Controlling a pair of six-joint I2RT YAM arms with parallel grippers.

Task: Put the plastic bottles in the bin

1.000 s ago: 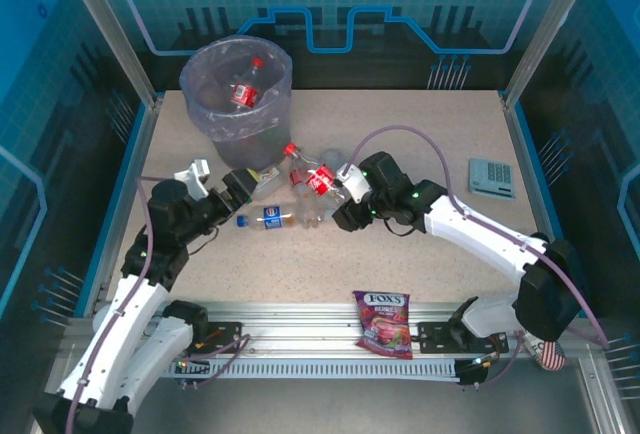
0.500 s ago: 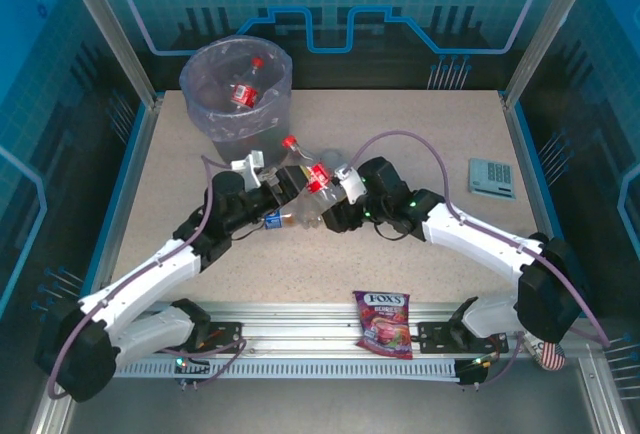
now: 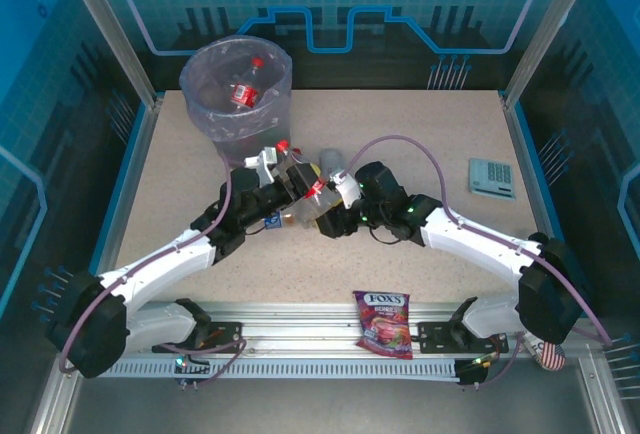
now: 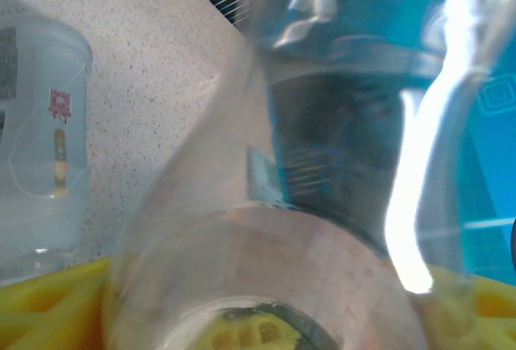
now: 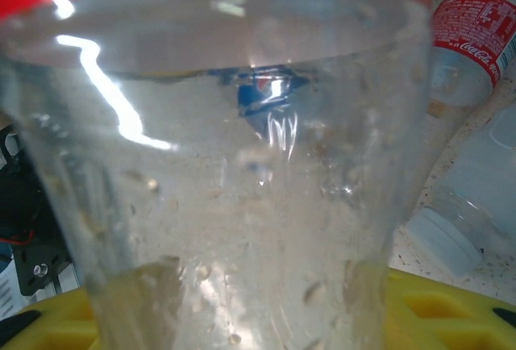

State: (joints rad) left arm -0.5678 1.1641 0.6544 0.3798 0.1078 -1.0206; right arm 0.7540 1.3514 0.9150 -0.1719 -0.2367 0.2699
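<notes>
table [image 3: 400, 124]: speckled beige | bin [image 3: 232, 140] far-left | blue-labelled bottle [image 3: 272, 220] centre | grey keypad [image 3: 492, 176] right

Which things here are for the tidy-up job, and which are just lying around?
For the job:
bin
bottle already in it
loose bottles, among them a blue-labelled bottle

Just lying about:
candy bag
grey keypad

One bottle [image 3: 246, 88] lies in the bin [image 3: 192, 82], other bottles [image 3: 318, 188] before it.
</notes>
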